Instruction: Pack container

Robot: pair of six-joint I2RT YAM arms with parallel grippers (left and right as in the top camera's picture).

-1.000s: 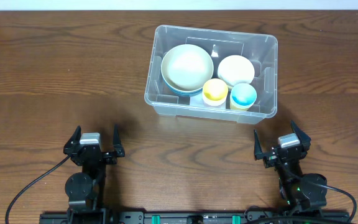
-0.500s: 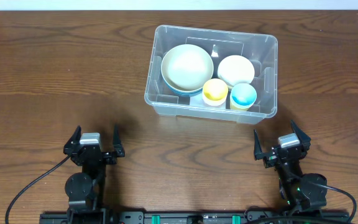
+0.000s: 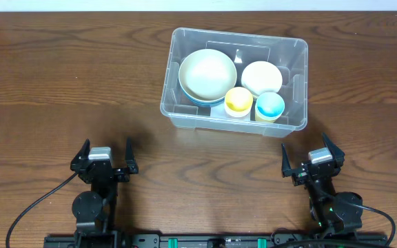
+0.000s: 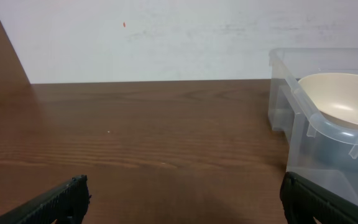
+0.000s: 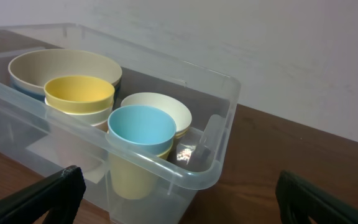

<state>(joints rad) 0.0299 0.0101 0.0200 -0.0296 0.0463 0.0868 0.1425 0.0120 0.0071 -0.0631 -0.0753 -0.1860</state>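
The clear plastic container stands on the table's far middle-right. Inside it sit a large cream bowl stacked on a blue one, a smaller cream bowl, a yellow cup and a blue cup. In the right wrist view the container fills the left, with the yellow cup and blue cup near its front wall. The left wrist view shows the container at the right. My left gripper and right gripper rest open and empty near the front edge.
Bare brown wood lies between the grippers and the container. A white wall rises behind the table's far edge. Black cables run from the arm bases at the front.
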